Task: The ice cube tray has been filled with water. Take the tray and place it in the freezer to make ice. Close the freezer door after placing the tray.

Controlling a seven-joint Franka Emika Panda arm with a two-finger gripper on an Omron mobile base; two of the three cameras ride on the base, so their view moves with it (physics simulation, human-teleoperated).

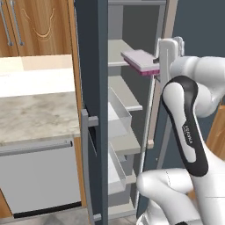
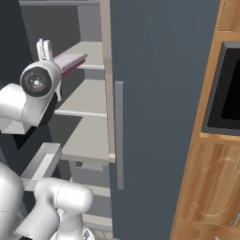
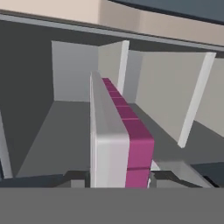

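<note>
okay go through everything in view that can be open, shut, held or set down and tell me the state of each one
ice cube tray: held in the gripper, roughly flat, reaching in over an upper freezer shelf.
gripper: shut on the ice cube tray.
freezer door: open.
freezer: open, white shelves showing.
clear bins: fixed to the inside of the open freezer door.
other refrigerator door: shut.
dishwasher: shut.

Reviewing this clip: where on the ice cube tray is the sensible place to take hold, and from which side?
At one short end, coming in along its length, the end effector closing across the thin thickness. The ice cube tray is long, flat and thin, so an end grip lets the far end lead into the freezer over its shelf. That is how it is held here.
</note>
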